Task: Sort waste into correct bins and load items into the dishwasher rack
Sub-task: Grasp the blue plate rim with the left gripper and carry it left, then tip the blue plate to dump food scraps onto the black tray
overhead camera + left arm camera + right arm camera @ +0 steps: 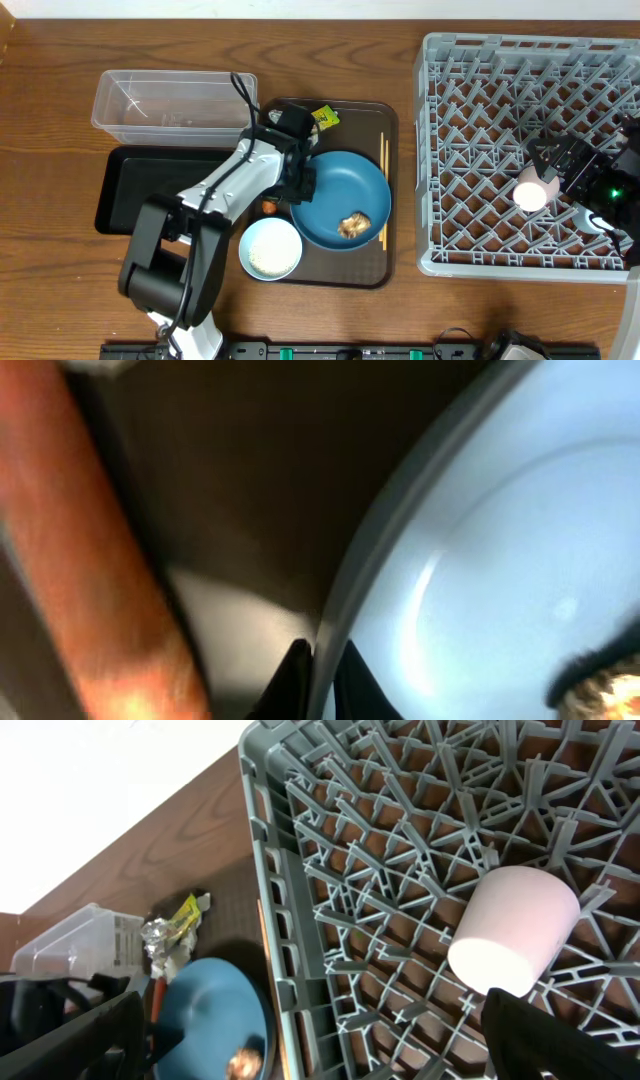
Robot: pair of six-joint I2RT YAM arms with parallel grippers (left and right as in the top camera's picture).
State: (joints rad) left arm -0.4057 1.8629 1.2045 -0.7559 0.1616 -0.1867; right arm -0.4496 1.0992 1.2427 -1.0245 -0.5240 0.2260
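My left gripper (300, 186) (320, 682) is shut on the left rim of the dark-blue plate (345, 198) (500, 560), one finger (290, 685) outside the rim and one inside. A brown food lump (352, 225) (612, 695) lies on the plate. The orange carrot stick (268, 207) (80, 560) lies just left of the plate. A white bowl (270, 248) holds rice. Chopsticks (383, 190) lie along the plate's right. My right gripper (556, 170) (320, 1050) is open over the grey rack (480, 120) (330, 850), beside the pink cup (530, 190) (515, 930) that rests in the rack.
The plate, bowl and chopsticks rest on a brown serving tray (340, 272). A yellow-green sachet (325, 117) (185, 915) and crumpled foil (157, 933) lie at its far edge. The clear tub (175, 105) and the black tray (140, 190) stand to the left.
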